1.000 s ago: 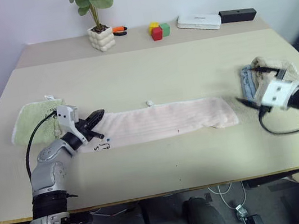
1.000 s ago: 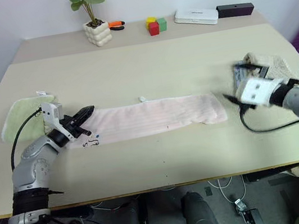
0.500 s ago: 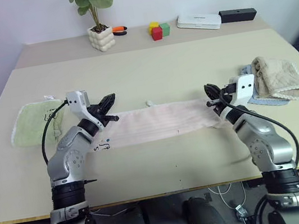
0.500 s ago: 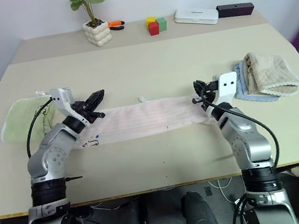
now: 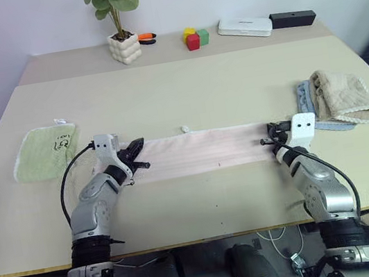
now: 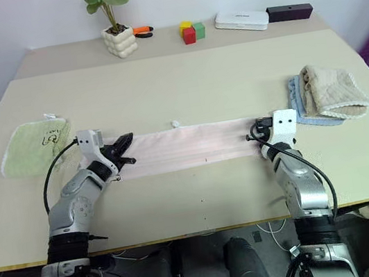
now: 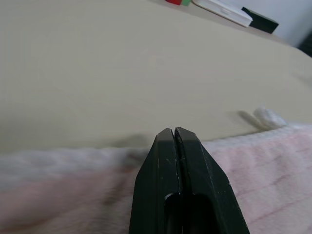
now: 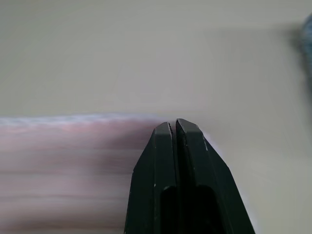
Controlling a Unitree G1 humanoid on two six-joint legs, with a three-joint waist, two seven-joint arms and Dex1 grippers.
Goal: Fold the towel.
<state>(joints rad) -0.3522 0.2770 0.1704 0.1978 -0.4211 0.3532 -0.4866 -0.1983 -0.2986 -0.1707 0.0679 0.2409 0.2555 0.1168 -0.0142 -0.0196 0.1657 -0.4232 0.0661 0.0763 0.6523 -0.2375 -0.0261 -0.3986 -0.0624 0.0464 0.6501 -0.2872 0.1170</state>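
The towel (image 5: 204, 151) is a long pale pink strip lying flat across the middle of the table, with a small white loop tag (image 5: 185, 128) at its far edge. My left gripper (image 5: 139, 145) lies low over the towel's left end, fingers shut; in the left wrist view (image 7: 174, 130) the closed tips rest over the pink pile with no cloth seen between them. My right gripper (image 5: 271, 128) sits at the towel's right end, also shut; its tips (image 8: 173, 122) meet at the towel's far right corner. My left forearm hides the towel's left corner.
A light green folded towel (image 5: 46, 151) lies at the left. Beige and blue folded cloths (image 5: 343, 96) lie at the right. Along the back shelf stand a potted plant (image 5: 124, 46), coloured blocks (image 5: 195, 38), a white box (image 5: 245, 27) and a black box (image 5: 293, 18).
My right arm swung in from the right, came down to the towel's right end and shut its gripper. My left gripper sank onto the left end. The rumpled right end now lies straight.
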